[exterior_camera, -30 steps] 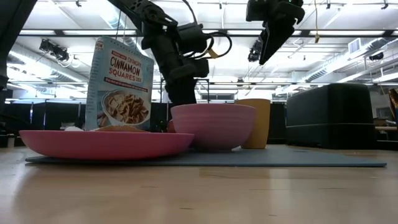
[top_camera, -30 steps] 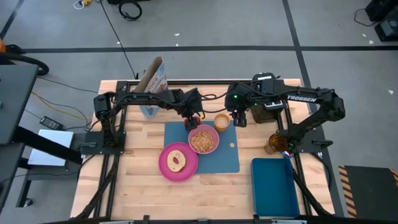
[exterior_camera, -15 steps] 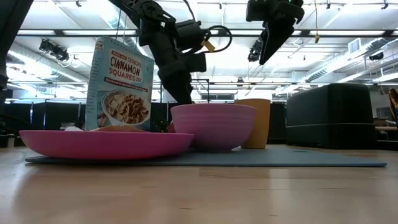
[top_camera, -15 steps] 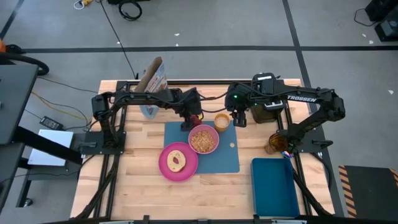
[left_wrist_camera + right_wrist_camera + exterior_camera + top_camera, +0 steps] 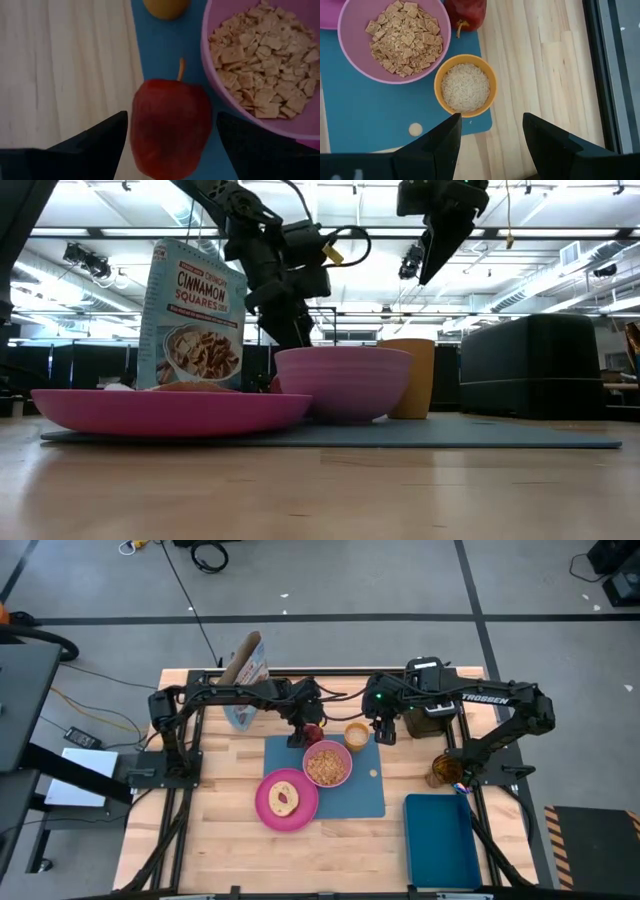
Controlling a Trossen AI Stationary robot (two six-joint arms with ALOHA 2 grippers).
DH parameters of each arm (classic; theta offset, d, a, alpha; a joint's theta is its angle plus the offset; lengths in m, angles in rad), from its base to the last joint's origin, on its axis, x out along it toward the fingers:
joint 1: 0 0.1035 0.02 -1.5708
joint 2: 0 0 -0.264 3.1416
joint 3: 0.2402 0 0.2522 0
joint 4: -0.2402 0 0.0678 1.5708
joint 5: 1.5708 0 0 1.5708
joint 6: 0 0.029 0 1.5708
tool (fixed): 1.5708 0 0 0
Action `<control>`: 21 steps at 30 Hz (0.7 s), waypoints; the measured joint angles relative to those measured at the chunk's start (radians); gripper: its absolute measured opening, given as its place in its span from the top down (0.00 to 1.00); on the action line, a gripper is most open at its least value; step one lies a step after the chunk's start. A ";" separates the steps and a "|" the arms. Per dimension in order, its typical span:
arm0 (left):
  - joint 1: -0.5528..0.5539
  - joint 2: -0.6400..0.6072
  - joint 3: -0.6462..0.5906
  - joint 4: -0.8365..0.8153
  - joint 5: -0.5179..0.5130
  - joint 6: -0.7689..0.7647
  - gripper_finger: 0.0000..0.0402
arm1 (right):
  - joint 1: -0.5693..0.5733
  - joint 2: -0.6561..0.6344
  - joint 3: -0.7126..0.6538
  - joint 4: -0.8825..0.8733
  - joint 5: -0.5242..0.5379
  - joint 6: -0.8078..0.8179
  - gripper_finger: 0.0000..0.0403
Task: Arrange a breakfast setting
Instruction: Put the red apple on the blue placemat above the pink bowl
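Red apple (image 5: 170, 127) lying on its side at the edge of the large blue rectangular mat (image 5: 368, 792), stem aimed toward the small amber cup (image 5: 465, 85) of white grains, beside the smaller pink bowl (image 5: 260, 65) of cereal squares. Bottom of the apple cut off in the left wrist view; almost wholly hidden behind the bowl in the low view. Left gripper (image 5: 170, 135) spread wide, straddling the apple without touching. Right gripper (image 5: 492, 130) raised above the cup, parted, holding nothing.

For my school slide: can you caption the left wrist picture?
Open left gripper straddles a red apple on the blue mat, beside the cereal-filled pink bowl.
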 joint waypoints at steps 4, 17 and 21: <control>0.001 0.054 0.002 0.009 0.006 0.017 0.22 | 0.000 0.000 0.000 0.003 -0.001 0.029 0.46; -0.003 0.094 0.006 0.021 0.020 0.097 0.22 | 0.040 0.000 0.000 0.003 -0.009 0.053 0.46; -0.004 0.095 0.005 0.014 0.007 0.081 0.22 | 0.048 0.000 0.000 0.004 -0.009 0.051 0.45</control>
